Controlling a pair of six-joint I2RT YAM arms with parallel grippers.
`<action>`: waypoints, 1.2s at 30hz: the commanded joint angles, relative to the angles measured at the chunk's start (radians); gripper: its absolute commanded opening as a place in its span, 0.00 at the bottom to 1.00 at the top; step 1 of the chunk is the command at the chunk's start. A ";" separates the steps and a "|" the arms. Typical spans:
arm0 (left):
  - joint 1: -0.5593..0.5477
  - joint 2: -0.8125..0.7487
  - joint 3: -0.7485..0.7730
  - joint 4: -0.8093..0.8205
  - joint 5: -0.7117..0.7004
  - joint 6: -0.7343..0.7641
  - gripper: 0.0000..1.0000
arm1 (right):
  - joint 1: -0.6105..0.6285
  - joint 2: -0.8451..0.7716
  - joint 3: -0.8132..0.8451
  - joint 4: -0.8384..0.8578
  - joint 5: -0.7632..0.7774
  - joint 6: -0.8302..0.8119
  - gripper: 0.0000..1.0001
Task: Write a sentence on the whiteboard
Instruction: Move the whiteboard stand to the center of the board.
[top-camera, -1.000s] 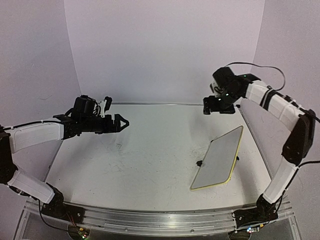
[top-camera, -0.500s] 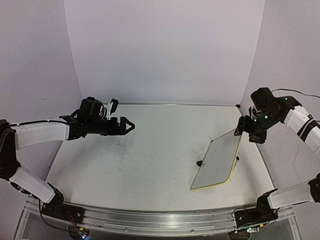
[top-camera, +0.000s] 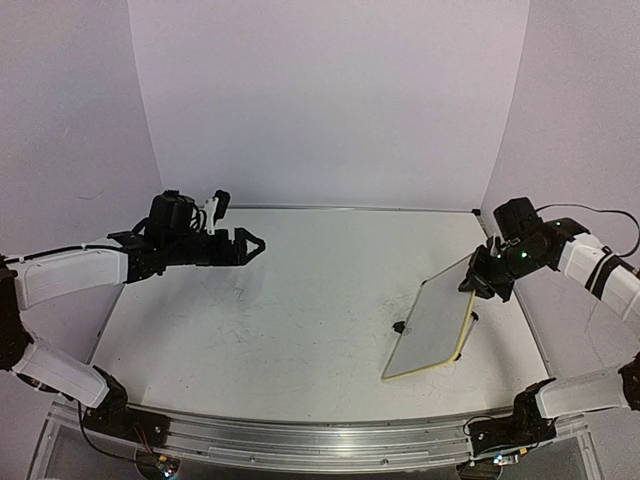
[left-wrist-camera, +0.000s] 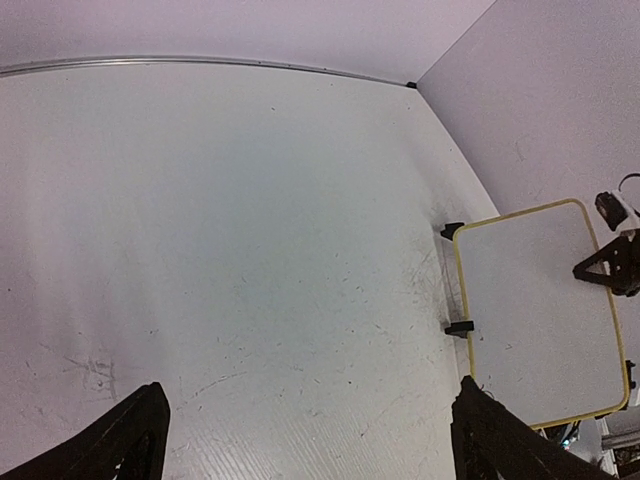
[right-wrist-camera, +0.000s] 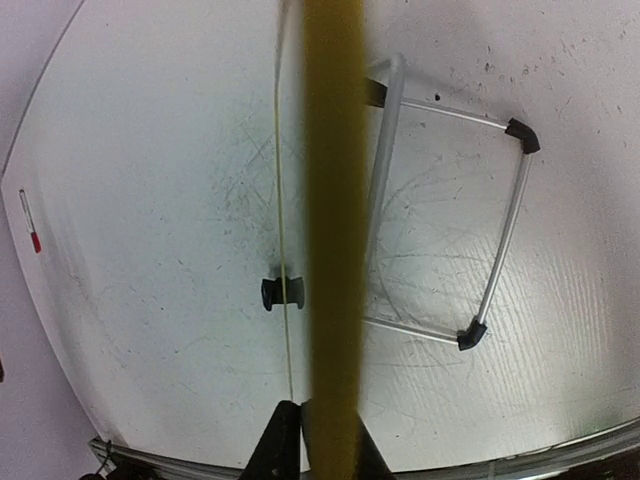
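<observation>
We hold the whiteboard (top-camera: 435, 325) by its top edge, at the right side of the bench (top-camera: 300, 300).
Our right gripper (top-camera: 480, 283) pinches that edge; our left gripper (top-camera: 250, 245) hangs wide open, empty. We should keep the board steady.

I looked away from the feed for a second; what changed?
The right end effector swung down from the back to the upper edge of the whiteboard and closed on its yellow rim. The left end effector hardly moved, open; the whiteboard kept its tilt.
</observation>
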 joint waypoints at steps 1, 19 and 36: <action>-0.003 -0.038 -0.018 0.030 -0.031 0.024 1.00 | 0.000 -0.059 0.006 0.042 0.087 0.136 0.00; -0.002 -0.014 -0.016 0.029 -0.026 0.045 0.99 | -0.085 0.046 0.145 0.033 0.139 0.064 0.00; -0.003 0.007 -0.004 0.029 -0.015 0.052 0.99 | -0.238 0.081 0.076 0.133 -0.002 -0.106 0.11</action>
